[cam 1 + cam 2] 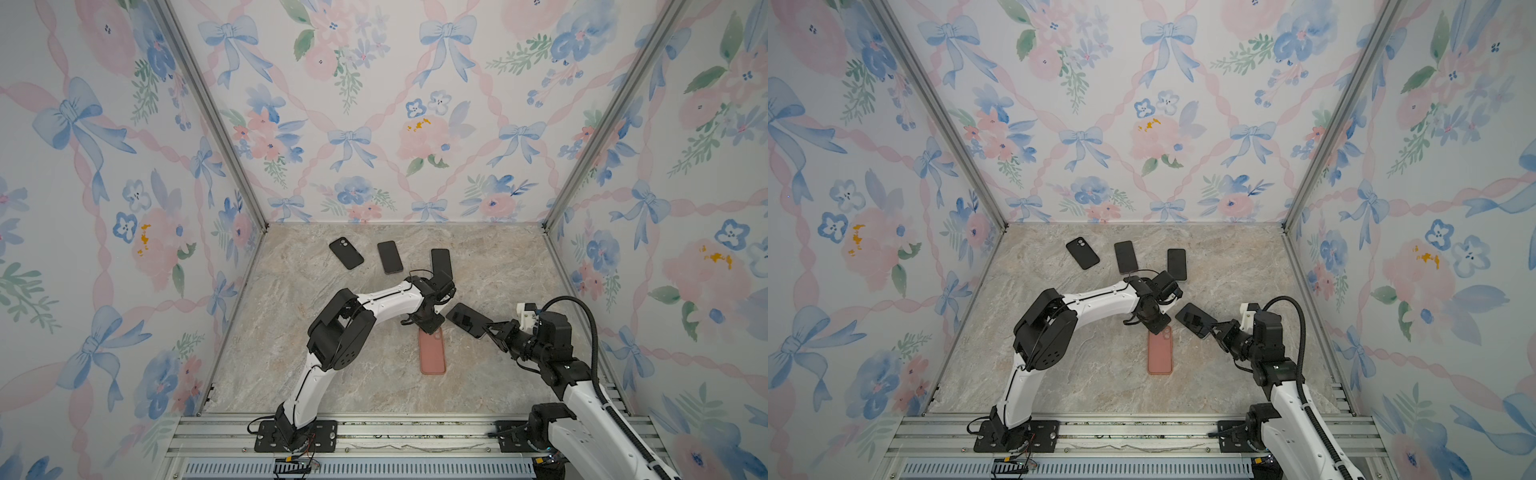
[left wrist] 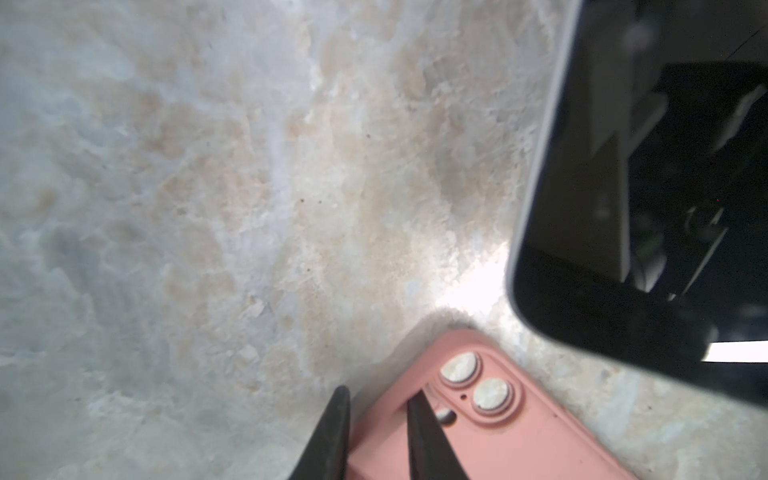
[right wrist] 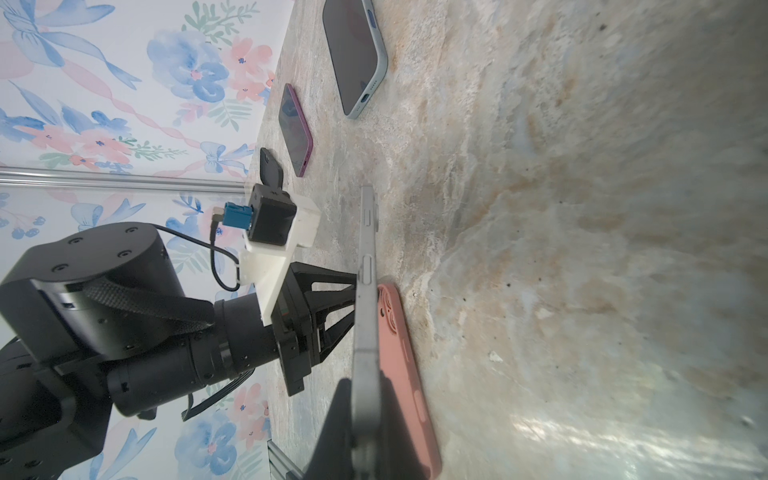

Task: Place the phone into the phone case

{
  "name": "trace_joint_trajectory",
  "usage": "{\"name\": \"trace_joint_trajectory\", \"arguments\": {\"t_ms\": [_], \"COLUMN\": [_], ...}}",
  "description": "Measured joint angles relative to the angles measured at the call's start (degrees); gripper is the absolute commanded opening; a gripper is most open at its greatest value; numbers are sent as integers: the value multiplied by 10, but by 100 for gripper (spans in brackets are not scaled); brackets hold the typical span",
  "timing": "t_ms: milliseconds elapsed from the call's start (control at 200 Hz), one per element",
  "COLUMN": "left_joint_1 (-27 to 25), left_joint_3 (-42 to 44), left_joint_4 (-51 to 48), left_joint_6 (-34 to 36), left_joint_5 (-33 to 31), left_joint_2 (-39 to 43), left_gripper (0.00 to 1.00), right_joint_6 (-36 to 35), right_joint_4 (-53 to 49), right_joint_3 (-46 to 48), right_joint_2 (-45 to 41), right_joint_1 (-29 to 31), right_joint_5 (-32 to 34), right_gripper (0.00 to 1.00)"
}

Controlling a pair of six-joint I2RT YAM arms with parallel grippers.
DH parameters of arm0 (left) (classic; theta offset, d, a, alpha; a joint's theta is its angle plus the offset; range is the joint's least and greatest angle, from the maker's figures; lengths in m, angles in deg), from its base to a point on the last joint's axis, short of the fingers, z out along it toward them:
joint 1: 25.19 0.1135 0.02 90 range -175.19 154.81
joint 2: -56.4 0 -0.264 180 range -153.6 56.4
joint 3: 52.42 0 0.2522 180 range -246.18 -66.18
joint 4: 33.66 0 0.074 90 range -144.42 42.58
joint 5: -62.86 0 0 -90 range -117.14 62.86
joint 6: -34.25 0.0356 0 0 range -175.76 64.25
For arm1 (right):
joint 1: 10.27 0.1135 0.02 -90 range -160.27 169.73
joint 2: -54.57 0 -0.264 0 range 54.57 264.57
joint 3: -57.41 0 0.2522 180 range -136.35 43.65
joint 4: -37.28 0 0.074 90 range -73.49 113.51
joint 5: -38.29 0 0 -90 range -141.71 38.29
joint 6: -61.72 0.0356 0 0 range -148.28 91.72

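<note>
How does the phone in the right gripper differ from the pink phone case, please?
The phone has a dark screen and pale grey frame; the pink phone case is salmon all over. The phone is held off the table, turned diagonally; the case lies flat on it. The right gripper is shut on the phone's end; the left gripper straddles the case's rim by the camera holes. Both share a similar outline.
</note>
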Motion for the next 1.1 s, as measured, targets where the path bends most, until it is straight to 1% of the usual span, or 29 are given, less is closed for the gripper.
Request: {"name": "trace_joint_trajectory", "arguments": {"t_ms": [200,345,515,675,805,875,970,1095], "left_joint_1": [0,0,0,1,12,25,45,63], "left_joint_3": [22,44,65,101,146,175,216,258], "left_joint_4": [12,15,20,25,25,25,27,31], "left_joint_6": [-11,-27,-42,-68,-112,-143,-184,-230], "left_joint_5": [-1,-16,-38,-65,-80,-86,-90,-96], "left_joint_2": [13,28,42,66,97,117,147,180], "left_gripper": [12,5,1,2,2,1,2,4], "right_joint_6": [-10,-17,-36,-64,-82,-89,-101,-111], "right_joint_4": [-5,-5,-12,-35,-35,-35,-36,-26], "right_joint_3": [0,0,-9,-48,-80,-89,-95,-98], "right_joint_2": [5,21,48,58,84,99,124,169], "right_joint_1": [0,0,0,0,3,16,49,74], "right_joint_5": [0,-1,-20,-41,-68,-75,-84,-117], "right_gripper": [0,0,0,0,0,0,0,0]}}
